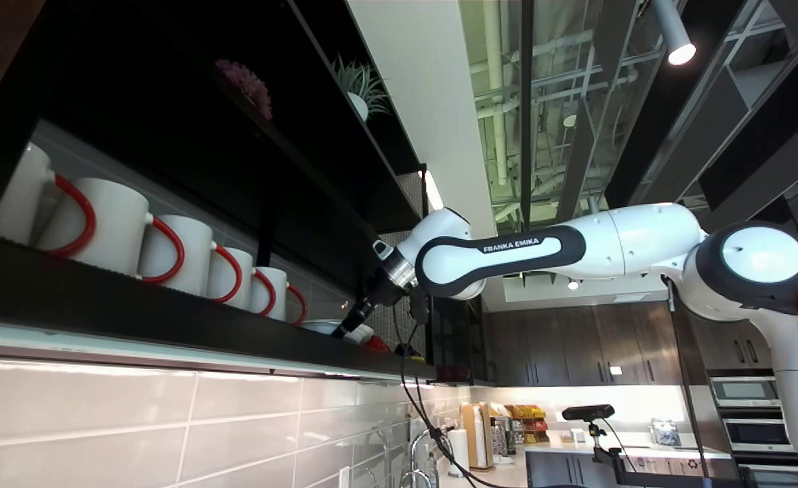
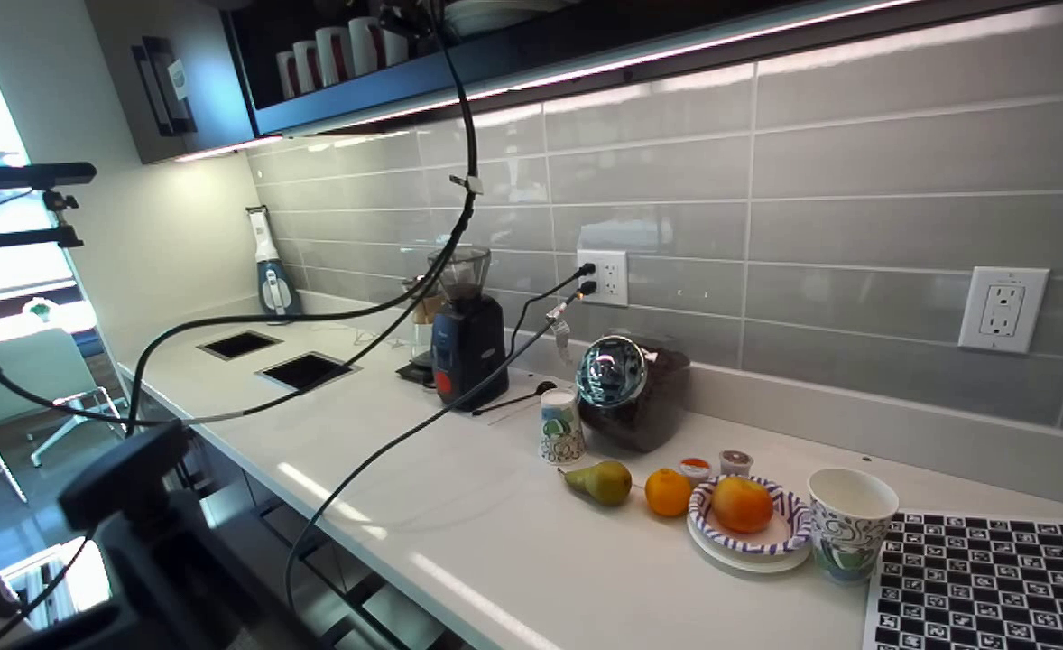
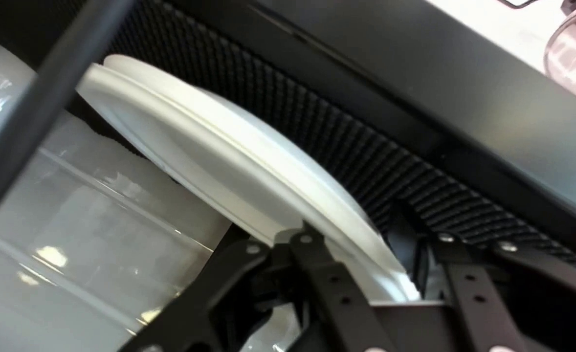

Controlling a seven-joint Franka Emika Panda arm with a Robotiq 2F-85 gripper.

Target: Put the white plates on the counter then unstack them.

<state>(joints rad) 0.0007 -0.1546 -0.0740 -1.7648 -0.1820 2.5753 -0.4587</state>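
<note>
White plates (image 3: 249,151) lie stacked on the black shelf (image 3: 366,146), with at least two rims showing in the wrist view. The stack also shows on the shelf in both exterior views, its edge (image 1: 321,326) beside the mugs and its underside (image 2: 506,13) above the counter. My gripper (image 3: 354,220) is open, with one finger on each side of the plate rims. A gap shows between the rims and the finger on the shelf side. In an exterior view my gripper (image 1: 340,331) points down at the plates. The white counter (image 2: 459,533) lies below the shelf.
White mugs (image 1: 179,254) with red handles line the shelf beside the plates. The counter holds a pear (image 2: 605,483), an orange (image 2: 668,493), a patterned bowl (image 2: 798,521) with fruit, paper cups (image 2: 847,533), a grinder (image 2: 470,348) and a checkered board (image 2: 983,578). Cables (image 2: 468,190) hang down.
</note>
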